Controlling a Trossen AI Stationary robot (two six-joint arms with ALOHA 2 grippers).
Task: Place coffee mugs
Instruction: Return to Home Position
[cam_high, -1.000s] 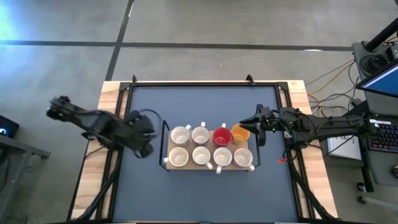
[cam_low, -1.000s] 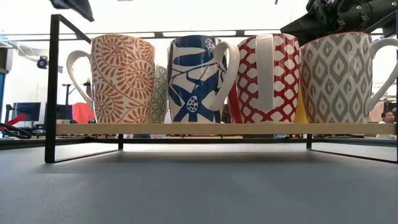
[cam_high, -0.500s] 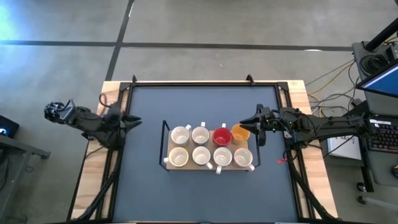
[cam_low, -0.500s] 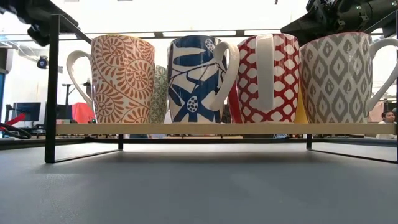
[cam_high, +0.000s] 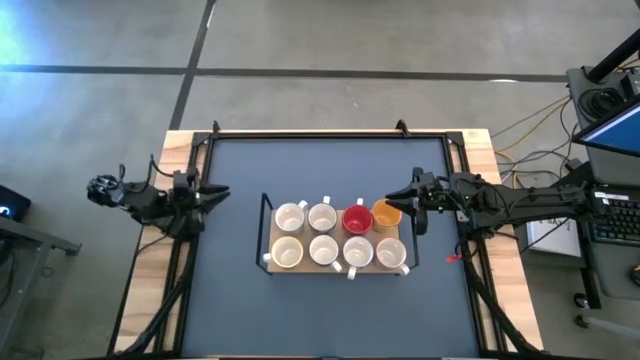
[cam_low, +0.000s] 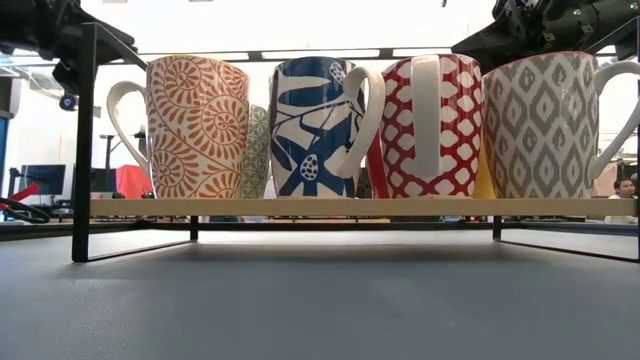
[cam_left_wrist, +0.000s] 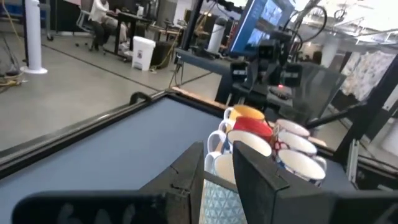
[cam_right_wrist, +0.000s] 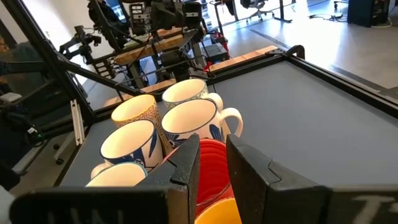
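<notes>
Eight mugs stand in two rows on a wooden rack (cam_high: 266, 232) with a black frame, mid-table. From above I see a red one (cam_high: 357, 220), an orange one (cam_high: 385, 214) and six with white insides (cam_high: 322, 217). The low view shows patterned outsides (cam_low: 195, 125). My right gripper (cam_high: 405, 200) hovers at the orange mug on the rack's right end, fingers slightly apart (cam_right_wrist: 211, 168). My left gripper (cam_high: 211, 193) is pulled back at the table's left edge, pointing at the rack, open and empty (cam_left_wrist: 217, 180). My right gripper comes level from the table's right side and sits over the orange mug's rim (cam_right_wrist: 217, 213). Its own fingers (cam_right_wrist: 189, 165) hide the spot, so I cannot tell whether they touch the mug. The mug stands upright on the rack.
The rack's black frame (cam_low: 85, 140) rises at its left end. Bare dark mat lies around the rack on all sides (cam_high: 330, 165). Wooden borders and black rails edge the table (cam_high: 180, 150). Desks, monitors and a seated person show in the room beyond (cam_left_wrist: 99, 12).
My left arm has drawn back from beside the rack's left end toward the table's left edge and folded up there. The right arm and the mugs have kept still.
</notes>
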